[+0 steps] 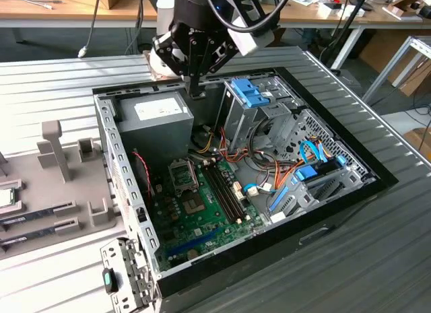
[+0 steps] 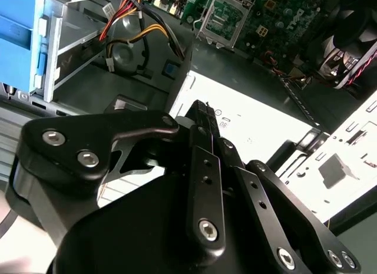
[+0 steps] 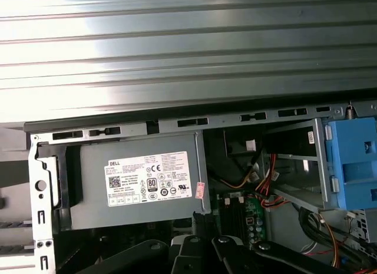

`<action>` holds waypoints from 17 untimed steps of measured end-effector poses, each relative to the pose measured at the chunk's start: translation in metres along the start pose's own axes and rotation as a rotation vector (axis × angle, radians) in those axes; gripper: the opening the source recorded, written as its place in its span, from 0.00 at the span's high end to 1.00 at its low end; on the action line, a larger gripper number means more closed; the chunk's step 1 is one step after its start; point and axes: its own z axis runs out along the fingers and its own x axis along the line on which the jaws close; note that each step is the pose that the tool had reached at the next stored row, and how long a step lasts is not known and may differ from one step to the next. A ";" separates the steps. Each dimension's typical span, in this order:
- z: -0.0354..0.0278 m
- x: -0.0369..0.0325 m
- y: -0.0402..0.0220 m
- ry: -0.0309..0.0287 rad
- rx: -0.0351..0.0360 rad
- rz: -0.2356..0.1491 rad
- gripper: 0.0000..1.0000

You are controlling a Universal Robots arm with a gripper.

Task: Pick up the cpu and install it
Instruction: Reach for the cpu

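Note:
In the exterior view, a small square chip with a silvery top, which I take for the cpu (image 1: pixel 5 197), lies on the grey tray at the view's far left, partly cut off by the frame edge. The open PC case (image 1: pixel 111 134) holds the green board (image 1: pixel 202 215). Its bare socket (image 1: pixel 182 177) also appears in the second wrist view as the socket (image 2: pixel 221 15). My gripper (image 1: pixel 195 89) hangs over the case's far rim, just above the power-supply box (image 1: pixel 158 118). Its fingers (image 2: pixel 203 118) are pressed together with nothing visible between them. The cpu sits far off toward the exterior view's left.
Long memory sticks (image 1: pixel 40 215) rest in the grey tray (image 1: pixel 67 192) beside the case. A blue drive cage (image 1: pixel 249 94) and bundled cables (image 1: pixel 229 151) stand next to the power supply (image 3: pixel 141 185). Ribbed metal tabletop (image 3: pixel 177 62) surrounds the case.

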 end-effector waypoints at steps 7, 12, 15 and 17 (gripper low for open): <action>-0.0001 0.0015 -0.0001 0.0001 0.0001 0.000 0.89; -0.0002 0.0032 -0.0002 0.0001 0.0001 0.000 0.89; -0.0002 0.0047 -0.0003 0.0000 0.0000 0.000 0.89; -0.0002 0.0055 -0.0004 0.0000 0.0000 0.000 0.89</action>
